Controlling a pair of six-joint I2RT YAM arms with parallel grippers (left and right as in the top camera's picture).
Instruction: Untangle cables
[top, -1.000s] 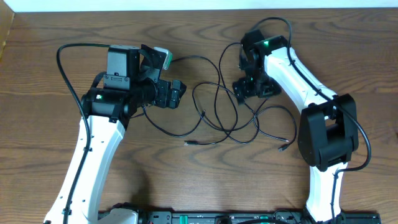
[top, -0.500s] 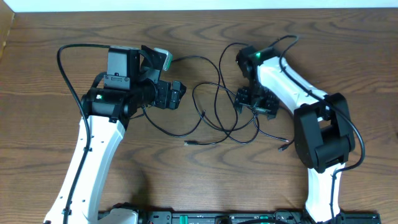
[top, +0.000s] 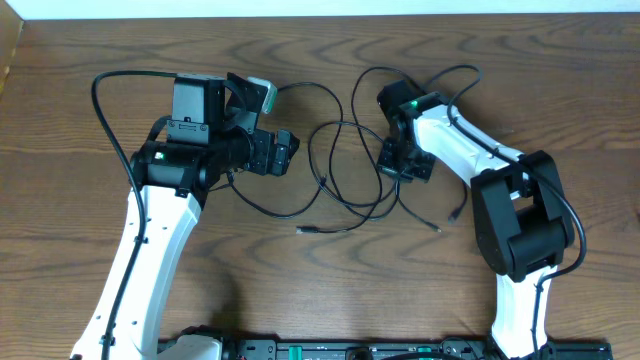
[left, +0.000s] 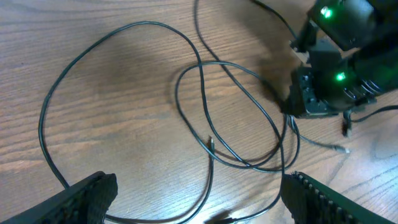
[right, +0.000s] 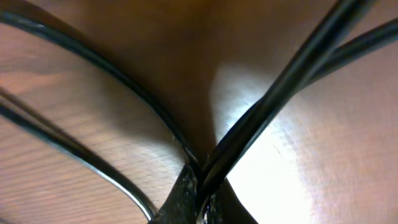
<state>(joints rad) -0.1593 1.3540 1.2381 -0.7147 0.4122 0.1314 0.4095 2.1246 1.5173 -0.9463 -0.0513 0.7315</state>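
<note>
Shows thin black cables (top: 345, 168) sprawled in loose, overlapping loops across the middle of a brown wooden tabletop (top: 80, 40), between two white-and-black arms, the strands crossing at several points near the centre. Finds the right claw (top: 402, 162) pointed down into the right side of the tangle, touching the cords there, below a green light (top: 410, 103) on its arm. Finds it clamped on the cords; gets from the right wrist only a blurred close-up of black cords (right: 283, 87) crossing over lit wood and converging at the bottom edge. Puts the left claw (top: 291, 152) slanted down and aimed right, held above the left part of the loops. Catches, from the left wrist, both fingers (left: 87, 199) set wide apart at the bottom corners, gripping nothing, above several strands running over the wood beneath the gap. Picks out small plugs (top: 304, 230) on free ends: one toward the bottom of the overhead view, one inside the loops, two more lower right of the right claw. Traces, from the left wrist, one long loop (left: 43, 118) sweeping out to the left, opposite the right claw (left: 314, 93) planted at the far side of the tangle.
</note>
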